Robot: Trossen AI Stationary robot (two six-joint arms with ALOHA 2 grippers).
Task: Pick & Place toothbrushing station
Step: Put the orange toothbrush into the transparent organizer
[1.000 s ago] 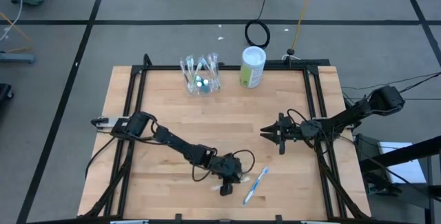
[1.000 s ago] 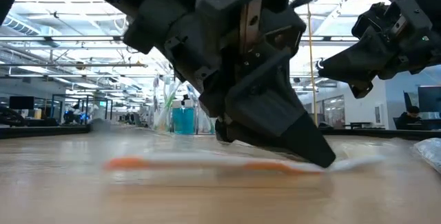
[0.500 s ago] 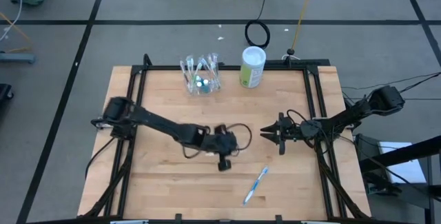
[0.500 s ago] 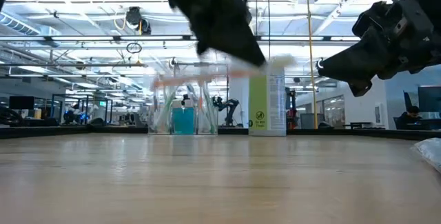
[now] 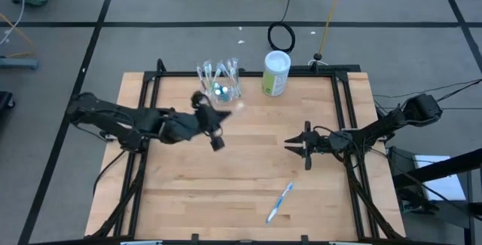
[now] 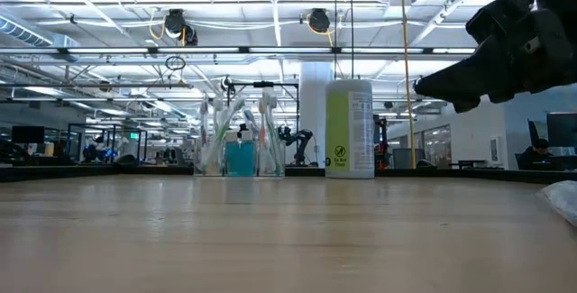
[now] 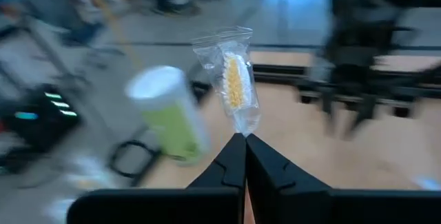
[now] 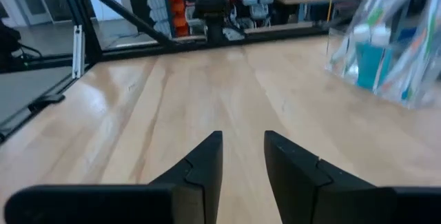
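Toothbrush [image 7: 236, 80], wrapped, stands pinched in your left claw [image 7: 244, 140] beside the holder [image 5: 219, 84]; only the wrist view shows it clearly.

Bright, even overhead strip lighting; ceiling fixtures glare white in low view. Shadows on table [image 5: 248, 169] soft, faint. Left wrist view heavily motion-blurred, only wrapped toothbrush [image 7: 234, 79] sharp. Holder [image 8: 393, 52] out of focus in right wrist view
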